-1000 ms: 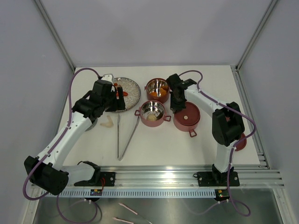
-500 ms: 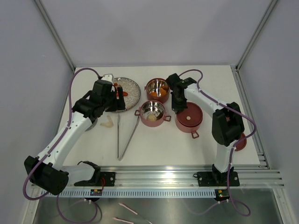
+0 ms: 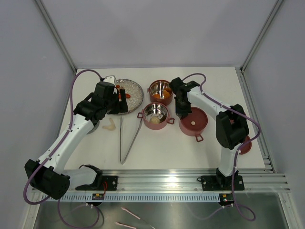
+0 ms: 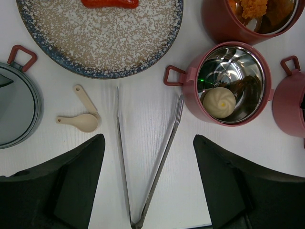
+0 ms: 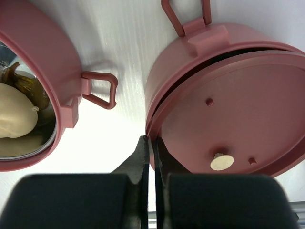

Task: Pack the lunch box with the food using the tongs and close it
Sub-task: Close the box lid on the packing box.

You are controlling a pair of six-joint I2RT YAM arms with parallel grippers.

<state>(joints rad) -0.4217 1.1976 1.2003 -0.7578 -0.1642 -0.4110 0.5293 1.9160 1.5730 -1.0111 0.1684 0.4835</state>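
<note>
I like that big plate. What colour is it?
The plate is speckled beige with a dark blue rim; best in left wrist view.

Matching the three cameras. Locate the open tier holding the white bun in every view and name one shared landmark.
Top external: the tier sits mid-table, just right of the tongs.
Left wrist: the tier is right of centre, beside the tongs' tip.
Right wrist: the tier is cut off at the left edge.
Shared landmark: the white bun inside it.

Left pincer [image 4: 148,143] gapes wide, facing down at a slant — right pincer [image 5: 151,143] pressed fully together, also downward.
</note>
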